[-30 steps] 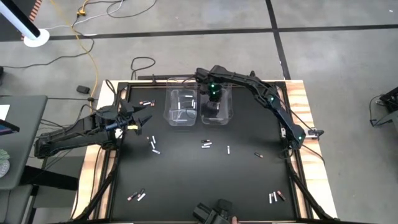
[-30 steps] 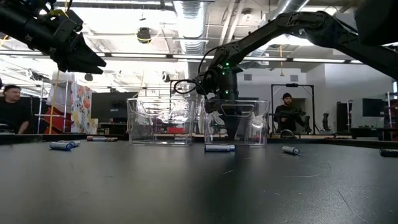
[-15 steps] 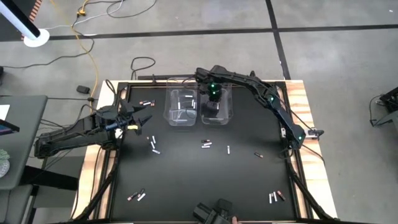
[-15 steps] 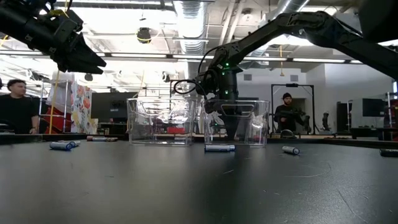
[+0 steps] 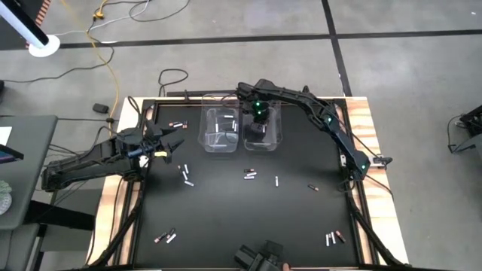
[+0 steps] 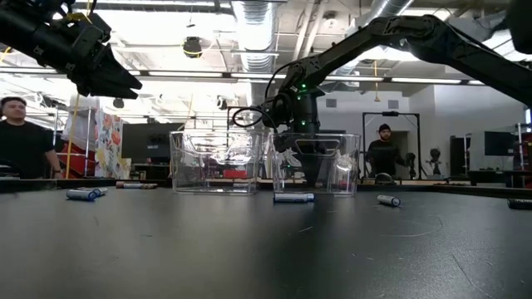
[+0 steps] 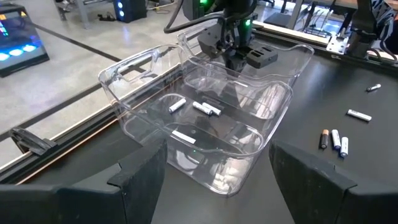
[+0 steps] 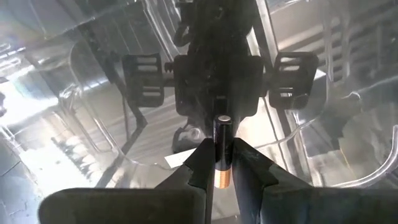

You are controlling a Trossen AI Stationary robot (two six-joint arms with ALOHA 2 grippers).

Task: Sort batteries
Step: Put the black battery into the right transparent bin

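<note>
Sorting batteries on a black tabletop

Lying nearest the low camera is the bare black table (image 6: 266, 249), framed in pale wood in the high view. Scattered batteries rest on it: three near the front left corner (image 5: 165, 237), a group near the front right (image 5: 334, 238), a few mid-table (image 5: 250, 174) and one reddish one toward the right (image 5: 312, 187).

Farther back stand two clear plastic bins touching side by side. The left bin (image 5: 218, 130) holds several white batteries (image 7: 198, 107). The right gripper (image 5: 257, 129) reaches down into the right bin (image 5: 274, 138), its arm arching over from the table's right edge. Between its fingers (image 8: 249, 165) stands a dark battery with a copper end (image 8: 222, 152), touched on both sides; the jaws are narrow around it, grasping it just above the bin floor.

The left gripper (image 5: 167, 141) hovers raised above the table's left side, pointing toward the bins, its jaws spread wide and holding nothing. A few batteries (image 5: 177, 124) lie beyond it by the back left.

Past the table is an open workshop with ceiling lights; one person (image 6: 23, 137) shows at far left, another (image 6: 383, 149) behind the bins.
</note>
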